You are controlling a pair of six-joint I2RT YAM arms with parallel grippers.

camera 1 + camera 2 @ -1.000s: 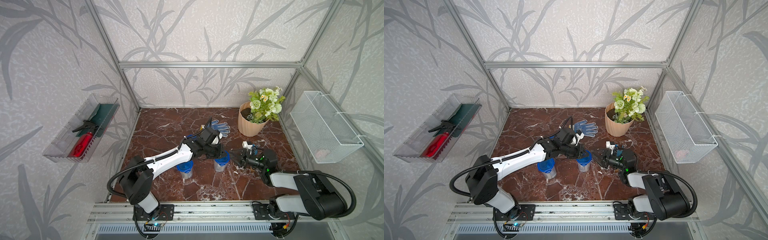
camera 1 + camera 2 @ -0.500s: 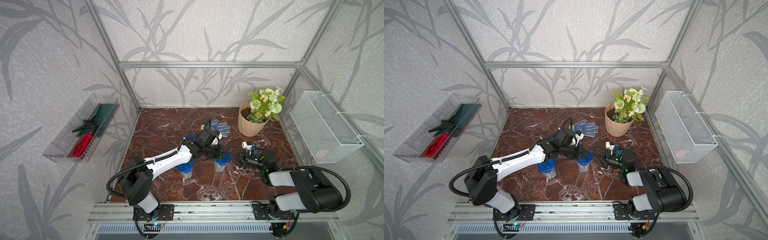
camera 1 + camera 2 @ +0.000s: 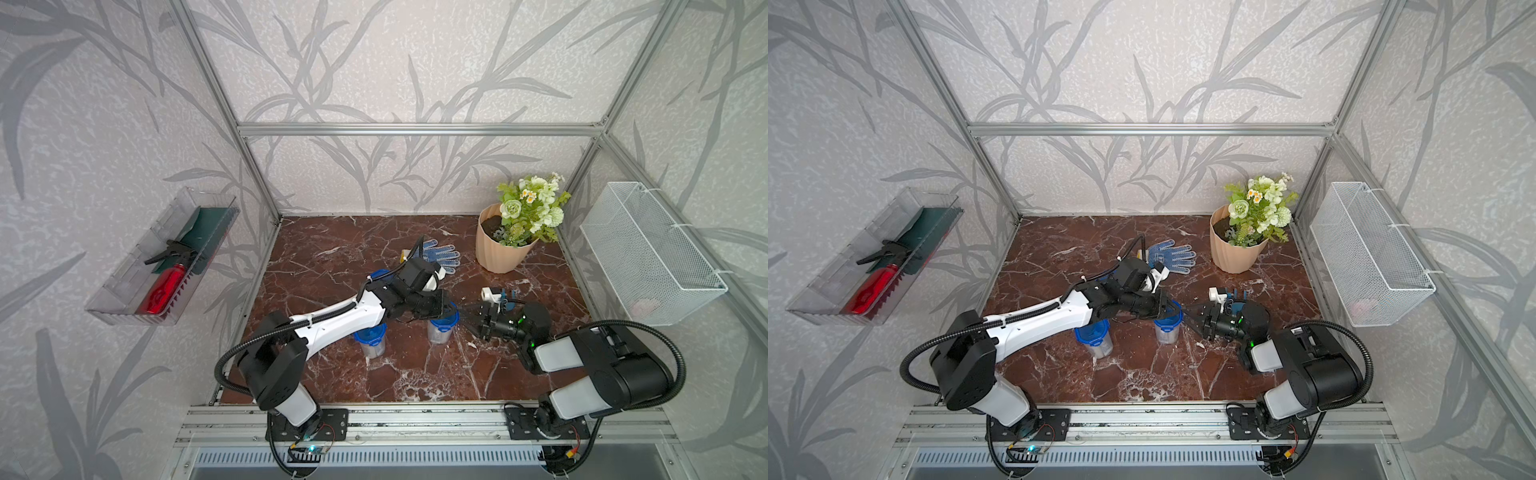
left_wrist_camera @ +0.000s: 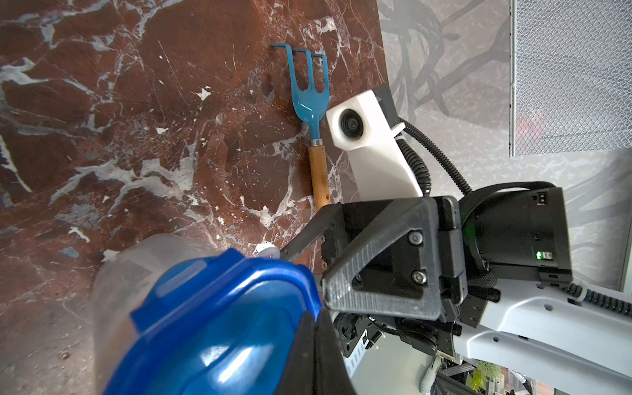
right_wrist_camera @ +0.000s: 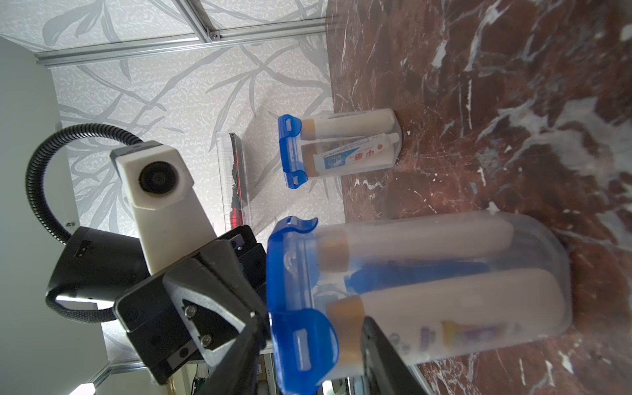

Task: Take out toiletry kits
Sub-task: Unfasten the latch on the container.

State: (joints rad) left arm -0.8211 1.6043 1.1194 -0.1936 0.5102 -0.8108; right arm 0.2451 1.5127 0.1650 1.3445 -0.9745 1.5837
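Three clear cups with blue lids stand on the marble floor, at least two holding a toiletry kit. In the right wrist view the far cup (image 5: 342, 147) shows white bottles and a toothpaste tube. The near cup (image 5: 427, 290) shows bottles and a blue toothbrush. In both top views the near cup (image 3: 441, 330) (image 3: 1166, 328) stands right of the other cups (image 3: 370, 340). My left gripper (image 3: 451, 309) (image 4: 316, 355) is shut, with its tips on the near cup's lid (image 4: 212, 325). My right gripper (image 5: 307, 355) (image 3: 465, 320) is open, its jaws straddling that lid's clasp and the cup's rim.
A blue garden fork (image 4: 311, 102) lies just behind the right gripper. A blue-dotted glove (image 3: 440, 254) and a flower pot (image 3: 503, 249) sit further back. A white wire basket (image 3: 648, 253) hangs on the right wall. A clear tray (image 3: 162, 257) hangs on the left wall.
Both arms stay at the near cup. The right jaws have drawn in slightly around the lid's clasp.
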